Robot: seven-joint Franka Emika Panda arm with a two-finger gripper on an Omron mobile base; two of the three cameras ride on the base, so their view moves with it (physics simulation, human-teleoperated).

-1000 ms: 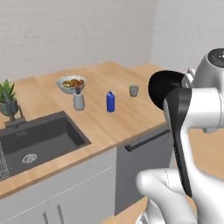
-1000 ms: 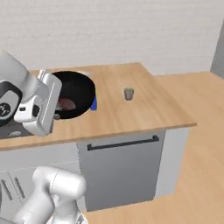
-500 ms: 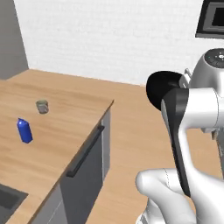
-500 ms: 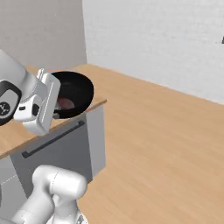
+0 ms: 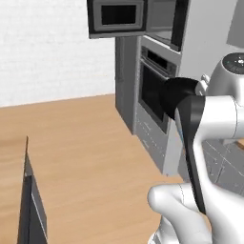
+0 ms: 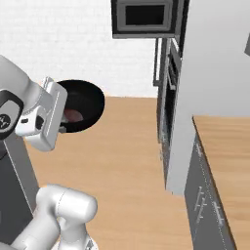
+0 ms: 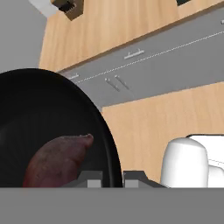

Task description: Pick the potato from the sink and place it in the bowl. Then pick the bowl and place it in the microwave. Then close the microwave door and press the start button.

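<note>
One thin edge is all the gripper [image 7: 111, 178] has: its two fingers [image 7: 91, 178] pinch the rim of the bowl [image 7: 48, 127], one tip inside the wall and one outside, with the bowl's body spreading away to one side of them. I judge the bowl stiff and fairly light but slick (that glossy black finish gives little friction), so a rim pinch may let it tip or pivot; keeping it level matters more than speed. It is wide, shallow and round, carried in the air beside the hand in the right base view [image 6: 83, 105]. The potato [image 7: 57, 159], a dark reddish-brown oblong lump, lies loose inside, just beside the inner fingertip, and would likely roll if the bowl tilts. The microwave [image 6: 144, 18] sits well beyond the fingers, up in the grey cabinet wall.
</note>
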